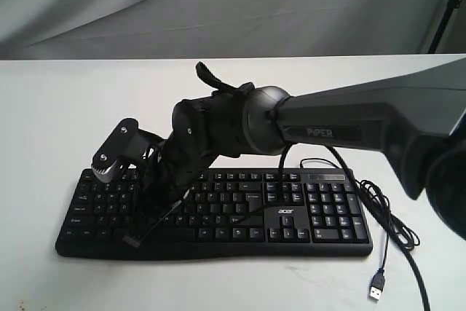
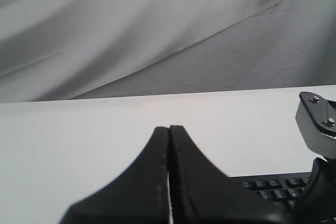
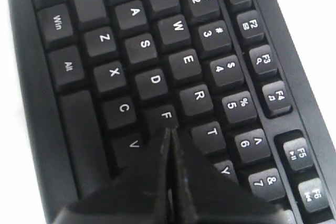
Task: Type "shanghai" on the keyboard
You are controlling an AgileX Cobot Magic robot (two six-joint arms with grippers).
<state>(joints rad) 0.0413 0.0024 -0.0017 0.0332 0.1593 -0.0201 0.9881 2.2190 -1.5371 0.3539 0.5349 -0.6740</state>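
The black keyboard point(image 1: 320, 213) lies across the white table point(image 1: 58, 114), its "acer" logo beside the number pad. My right arm reaches over its left half. The right gripper point(image 1: 138, 234) is shut with nothing held. In the right wrist view its tips point(image 3: 170, 130) meet at the edge of the F key point(image 3: 164, 115), over where G lies hidden; I cannot tell whether a key is pressed. My left gripper point(image 2: 169, 129) is shut and empty above bare table, with the keyboard's function-key corner point(image 2: 268, 184) off to one side. It does not show in the exterior view.
The keyboard's black USB cable point(image 1: 393, 231) loops on the table to the right and ends in a loose plug point(image 1: 376, 290) near the front edge. A grey cloth backdrop point(image 1: 218, 5) hangs behind the table. The right arm's grey camera mount point(image 2: 316, 124) shows in the left wrist view.
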